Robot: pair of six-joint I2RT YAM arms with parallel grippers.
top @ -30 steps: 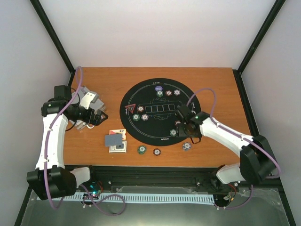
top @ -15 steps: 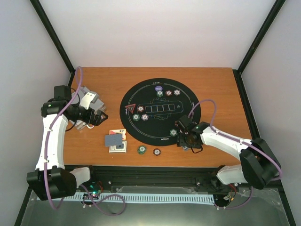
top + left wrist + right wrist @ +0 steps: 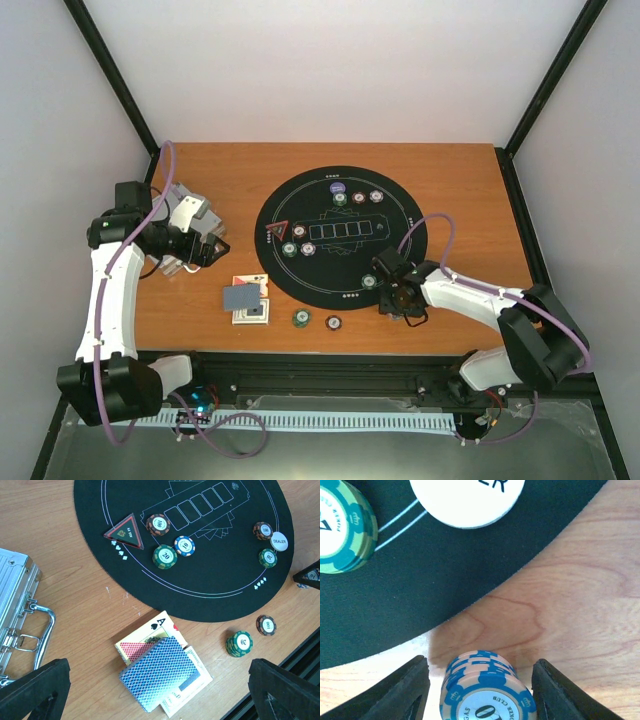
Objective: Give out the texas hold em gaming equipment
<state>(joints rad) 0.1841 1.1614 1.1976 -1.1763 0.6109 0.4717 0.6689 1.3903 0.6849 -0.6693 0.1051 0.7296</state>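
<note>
Left gripper (image 3: pixel 213 250): jaws wide apart, holding nothing, near the metal case (image 3: pixel 12 605).
Cards (image 3: pixel 162 677): stacked on the table (image 3: pixel 65 545), just beside the black mat (image 3: pixel 210 590).
Right gripper (image 3: pixel 480 696): jaws apart, straddling the blue-white chip stack (image 3: pixel 485 677), which stands on the table just off the mat.

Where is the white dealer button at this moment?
In the left wrist view the dealer button lies on the black mat near its right edge, between a brown chip and a green chip.

Chip stack (image 3: pixel 487 695) just off mat (image 3: pixel 445 570)
</note>
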